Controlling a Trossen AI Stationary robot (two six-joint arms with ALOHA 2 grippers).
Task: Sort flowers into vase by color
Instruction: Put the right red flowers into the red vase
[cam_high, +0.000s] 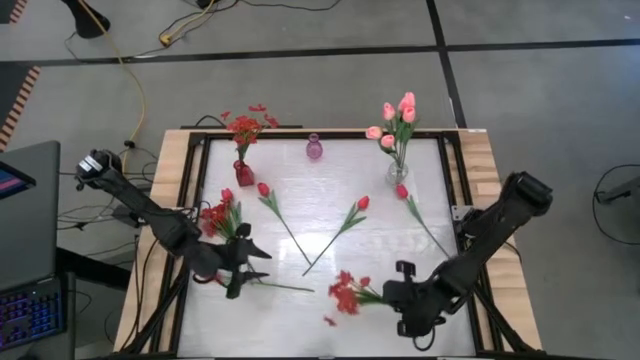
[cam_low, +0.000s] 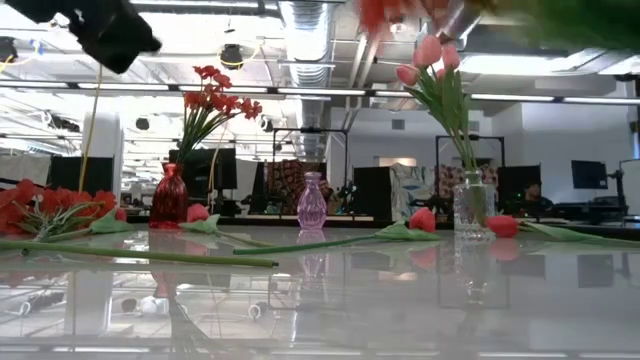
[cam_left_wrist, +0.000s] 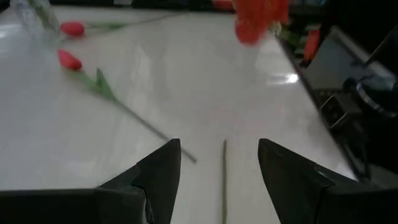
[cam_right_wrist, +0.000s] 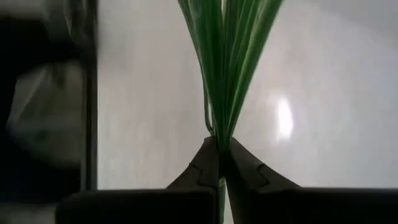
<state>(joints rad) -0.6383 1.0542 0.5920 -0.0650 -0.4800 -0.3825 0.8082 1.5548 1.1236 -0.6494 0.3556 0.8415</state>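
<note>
My right gripper (cam_high: 388, 294), near the table's front right, is shut on a spray of small red blossoms (cam_high: 346, 293) with a green stem bundle (cam_right_wrist: 221, 74). My left gripper (cam_high: 256, 268) hovers open at the front left, above the end of a thin green stem (cam_left_wrist: 224, 177) that lies flat on the table. The red vase (cam_high: 243, 172) holds a red spray (cam_high: 244, 127); the clear vase (cam_high: 398, 171) holds pink tulips (cam_high: 398, 113); the purple vase (cam_high: 314, 150) has nothing in it. Three red tulips (cam_high: 362, 203) lie flat mid-table. My right gripper pinches the spray's bundle of thin green stems (cam_right_wrist: 219, 138) between its two fingertips, near the bundle's lower end. The fingers slant down from the table's right side. The spray is lifted clear of the table, its blossoms (cam_low: 400, 12) pointing toward the table's left.
Another red spray and a red tulip (cam_high: 218, 215) lie at the left, close to my left arm. An outlying red blossom of the held spray hangs near the front edge. A black frame (cam_high: 452, 180) borders the white tabletop. A laptop (cam_high: 25, 240) sits off the table's left.
</note>
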